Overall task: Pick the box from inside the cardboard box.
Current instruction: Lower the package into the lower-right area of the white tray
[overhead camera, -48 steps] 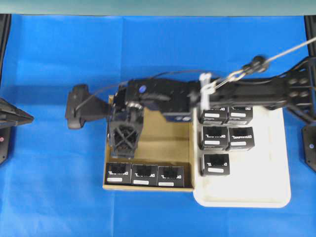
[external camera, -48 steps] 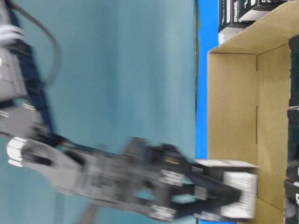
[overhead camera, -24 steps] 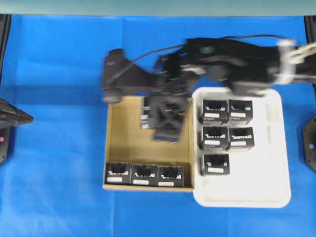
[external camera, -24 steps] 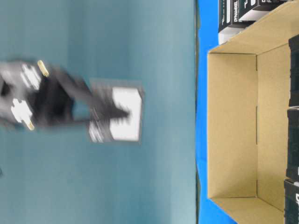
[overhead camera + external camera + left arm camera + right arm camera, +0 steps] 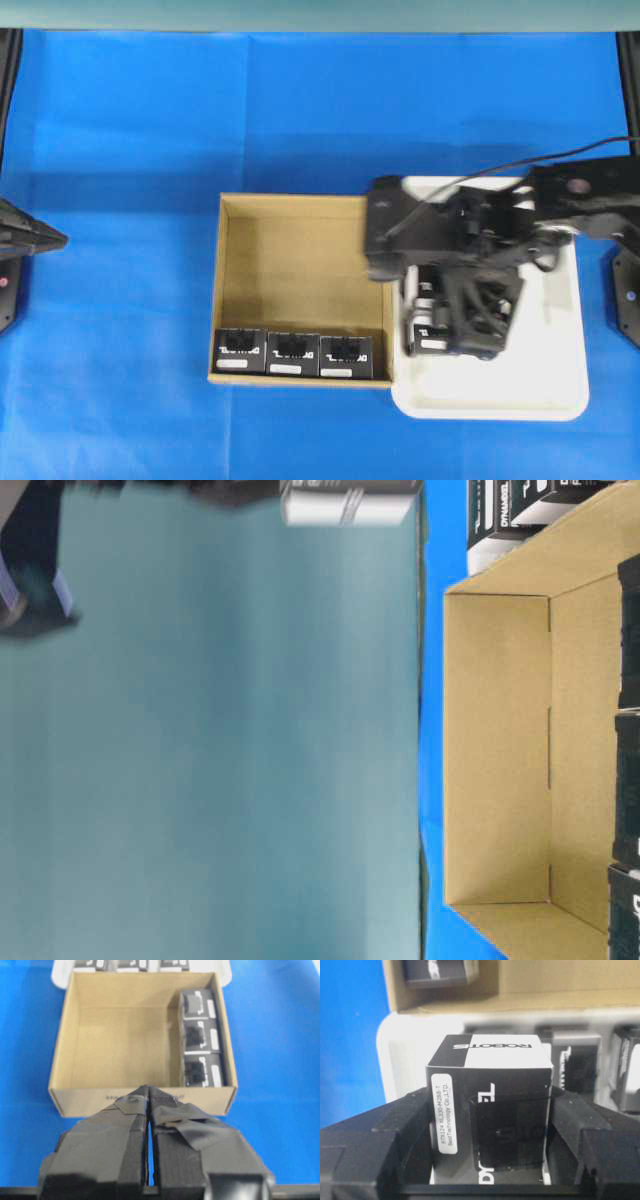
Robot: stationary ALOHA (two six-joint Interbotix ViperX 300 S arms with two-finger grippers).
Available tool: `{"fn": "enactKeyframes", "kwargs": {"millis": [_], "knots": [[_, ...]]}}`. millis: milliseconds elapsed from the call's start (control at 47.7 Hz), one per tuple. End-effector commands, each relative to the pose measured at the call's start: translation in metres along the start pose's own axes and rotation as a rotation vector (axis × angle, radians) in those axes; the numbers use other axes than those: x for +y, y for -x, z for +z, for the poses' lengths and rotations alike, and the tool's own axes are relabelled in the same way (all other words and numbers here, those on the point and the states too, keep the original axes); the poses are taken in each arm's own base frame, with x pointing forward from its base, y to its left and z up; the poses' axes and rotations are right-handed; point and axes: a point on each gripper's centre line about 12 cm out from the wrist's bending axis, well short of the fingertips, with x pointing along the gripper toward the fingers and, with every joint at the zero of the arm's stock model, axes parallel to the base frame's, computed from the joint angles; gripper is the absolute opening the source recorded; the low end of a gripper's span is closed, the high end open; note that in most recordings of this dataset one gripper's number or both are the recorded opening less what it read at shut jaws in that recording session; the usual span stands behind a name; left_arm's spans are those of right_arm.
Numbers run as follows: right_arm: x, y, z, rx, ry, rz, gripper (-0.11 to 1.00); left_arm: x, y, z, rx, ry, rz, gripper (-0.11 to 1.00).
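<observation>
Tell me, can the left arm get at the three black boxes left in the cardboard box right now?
Probably yes. The left gripper sits shut well away from the cardboard box, nothing covers the three boxes, and the right gripper is over the white tray.

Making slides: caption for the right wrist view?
Right gripper holding a black box above the white tray, cardboard box behind.

The right arm is matte black with blocky housings, a thin black cable arcing over it and open lattice bracing behind its gripper, while the left gripper's flat fingers are wrapped in creased black tape.
</observation>
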Motion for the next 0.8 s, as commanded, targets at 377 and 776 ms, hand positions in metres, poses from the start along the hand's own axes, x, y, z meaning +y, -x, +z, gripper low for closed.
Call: {"fn": "enactKeyframes", "kwargs": {"millis": [377, 776], "knots": [[0.011, -0.039, -0.064, 0.127, 0.053, -0.001, 0.62, 0.000, 0.004, 0.014, -0.040, 0.004, 0.001, -0.01], [0.004, -0.063, -0.087, 0.086, -0.007, -0.012, 0.62, 0.000, 0.003, 0.013, -0.037, 0.002, 0.002, -0.01]]}}
